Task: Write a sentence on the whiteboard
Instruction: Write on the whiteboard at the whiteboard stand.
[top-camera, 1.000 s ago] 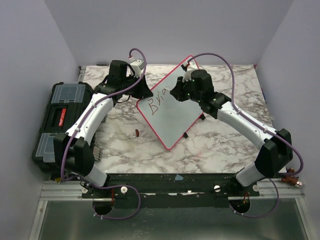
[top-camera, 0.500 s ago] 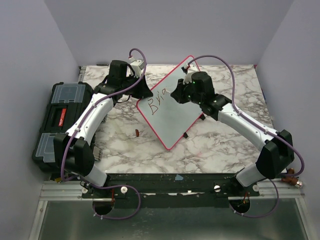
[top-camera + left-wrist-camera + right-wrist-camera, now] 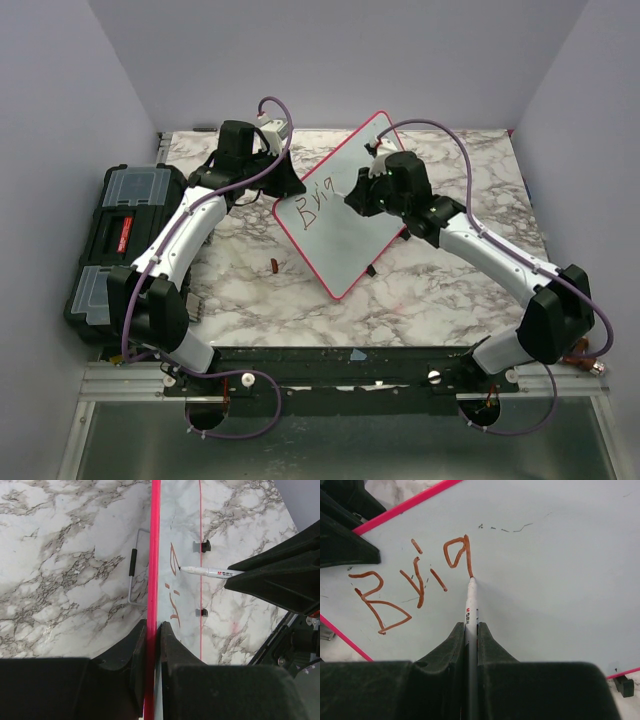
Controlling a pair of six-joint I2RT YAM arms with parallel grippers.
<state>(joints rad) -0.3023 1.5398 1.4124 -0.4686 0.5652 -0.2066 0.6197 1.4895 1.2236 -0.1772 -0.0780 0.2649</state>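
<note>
Red-framed whiteboard [image 3: 180, 510] edge sits clamped between left jaws.

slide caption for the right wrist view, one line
Right gripper shut on a white marker, its tip at the foot of the last reddish-brown letter on the pink-framed whiteboard.

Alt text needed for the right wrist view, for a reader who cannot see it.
The right gripper clamps a slim white marker between its black fingers, with the tip touching a pale whiteboard with a thin pink frame, at the tail of the last letter written. The reddish-brown handwritten lettering on it reads "Brig".
</note>
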